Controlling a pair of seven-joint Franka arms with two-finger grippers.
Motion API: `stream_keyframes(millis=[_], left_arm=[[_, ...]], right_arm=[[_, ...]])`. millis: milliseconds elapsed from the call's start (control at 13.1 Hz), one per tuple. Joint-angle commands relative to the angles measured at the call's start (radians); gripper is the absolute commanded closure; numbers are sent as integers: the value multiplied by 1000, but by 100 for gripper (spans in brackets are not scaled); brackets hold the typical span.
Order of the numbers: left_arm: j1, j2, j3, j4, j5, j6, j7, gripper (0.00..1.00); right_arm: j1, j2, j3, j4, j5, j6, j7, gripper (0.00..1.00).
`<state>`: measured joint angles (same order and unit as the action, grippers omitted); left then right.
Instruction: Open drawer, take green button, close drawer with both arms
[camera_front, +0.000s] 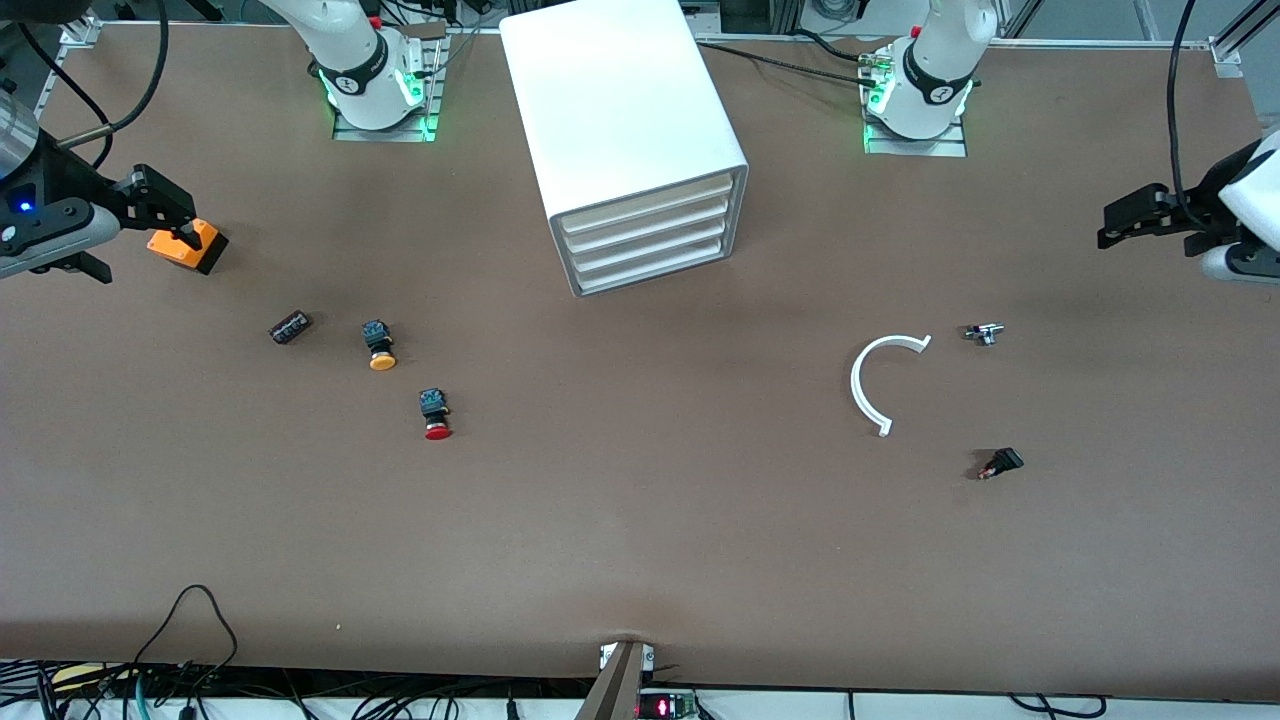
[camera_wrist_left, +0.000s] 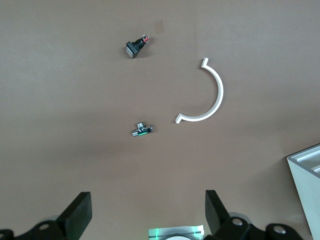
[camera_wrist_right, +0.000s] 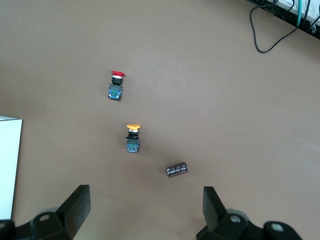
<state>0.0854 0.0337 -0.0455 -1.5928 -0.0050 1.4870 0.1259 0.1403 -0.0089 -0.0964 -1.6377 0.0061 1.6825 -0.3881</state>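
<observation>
Both claws stand with fingers spread apart and hold nothing. Left claw hangs over the bare tabletop at the left arm's end; right claw hangs over an orange block at the right arm's end. Neither arm has begun on the cabinet.

Between the two arm bases sits the white box cabinet, its four white tray drawers stacked and all shut, fronts turned toward the front camera and angled a little toward the left arm's end. No green-capped button shows anywhere, so it is presumably inside a drawer; which one cannot be told. On the tabletop lie only an orange block, a yellow-orange-capped button, a red-capped button and a small dark connector block toward the right arm's end, and a white curved plastic piece, a small metal fitting and a small black switch toward the left arm's end.

Opening comes first. The drawer fronts are plain and shallow, so one claw should approach square to the angled front, hook the lip of a single drawer without catching its neighbour, and pull straight along the drawer's own slant. The cabinet looks light and may slide; the other arm would do well to steady its top or side. Leave the red and yellow-orange buttons alone.
</observation>
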Motion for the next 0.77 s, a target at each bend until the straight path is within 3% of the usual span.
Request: stream_keyframes(millis=[0, 306, 536, 689], left_arm=[[-3, -1, -5, 2, 2, -16, 12, 0], [11, 2, 4, 1, 2, -31, 23, 0], [-9, 73, -33, -4, -27, -50, 96, 0], [-10, 156, -51, -1, -139, -96, 171, 0]], right_arm=[[-10, -3, 9, -5, 12, -9, 33, 0], [-7, 7, 9, 18, 15, -10, 58, 0], [-5, 6, 10, 18, 17, -15, 95, 0], [-7, 6, 10, 16, 17, -46, 156, 0]])
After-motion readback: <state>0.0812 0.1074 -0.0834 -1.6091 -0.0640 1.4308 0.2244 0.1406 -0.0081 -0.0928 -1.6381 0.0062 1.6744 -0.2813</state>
